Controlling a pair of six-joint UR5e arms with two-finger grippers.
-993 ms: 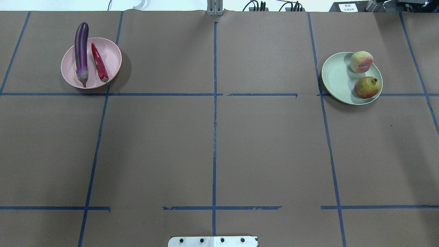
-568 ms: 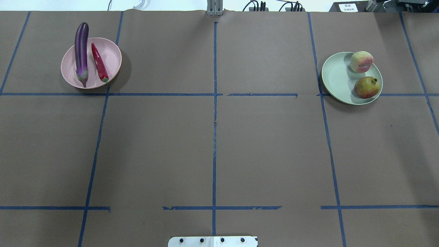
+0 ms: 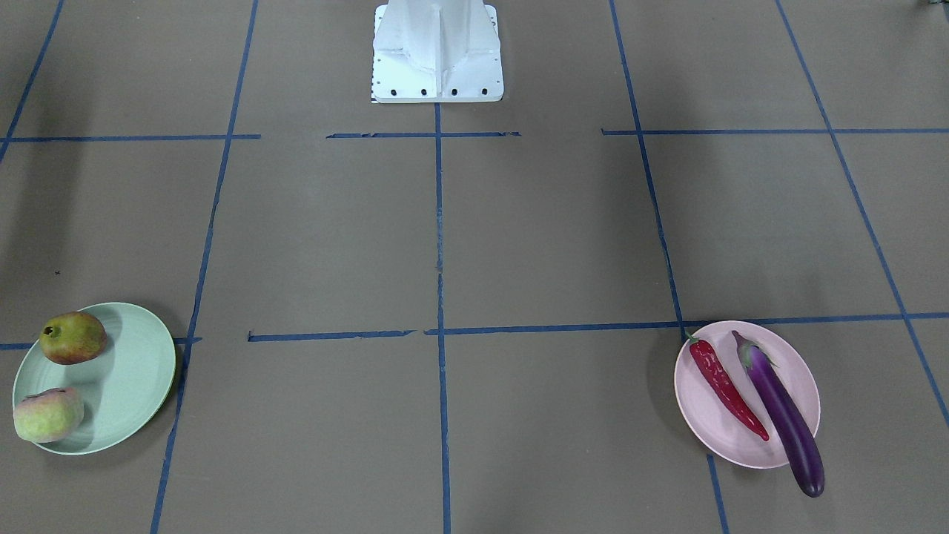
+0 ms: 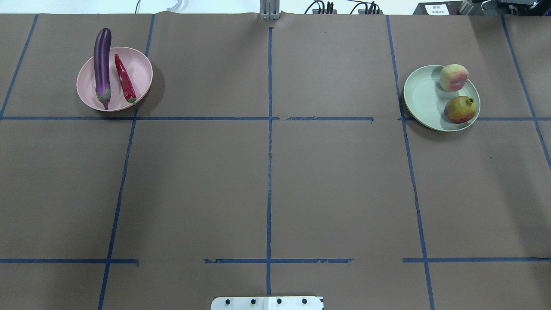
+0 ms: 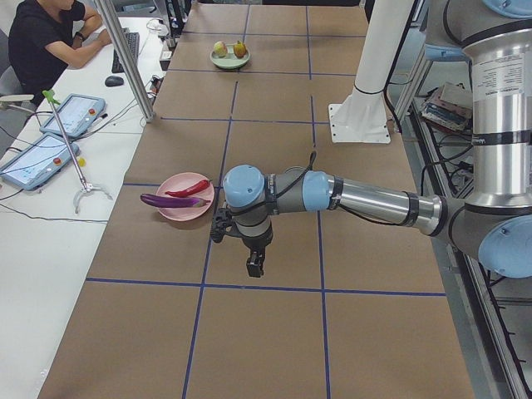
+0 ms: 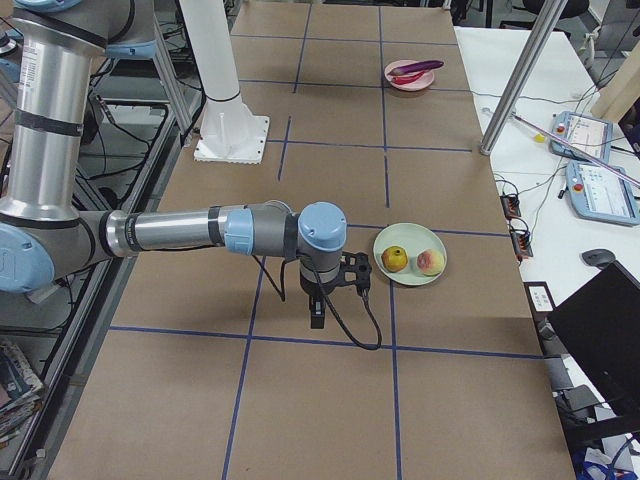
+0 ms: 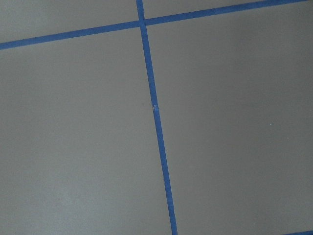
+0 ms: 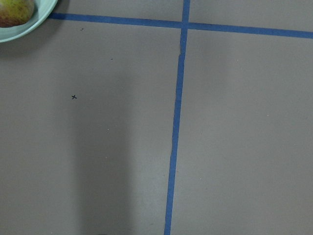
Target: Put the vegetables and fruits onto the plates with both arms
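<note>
The purple eggplant [image 4: 102, 60] and the red chili pepper [image 4: 125, 79] lie side by side on the pink plate [image 4: 140, 69] at the far left; the eggplant's tip overhangs the rim. The peach-like fruit [image 4: 453, 77] and the pomegranate-like fruit [image 4: 460, 110] sit on the mint green plate [image 4: 422, 97] at the far right. Neither gripper shows in the overhead or front view. In the exterior left view my left gripper [image 5: 256, 266] hangs above the table, just on the robot's side of the pink plate [image 5: 179, 208]. In the exterior right view my right gripper [image 6: 317, 318] hangs beside the mint plate [image 6: 410, 270]. I cannot tell whether either is open or shut.
Brown paper with blue tape lines [image 4: 269, 150] covers the table. The white robot base [image 3: 437, 52] stands at the near middle edge. An operator [image 5: 50, 37] sits at a side desk with tablets [image 5: 37, 158]. The right wrist view catches the mint plate's rim [image 8: 34, 24].
</note>
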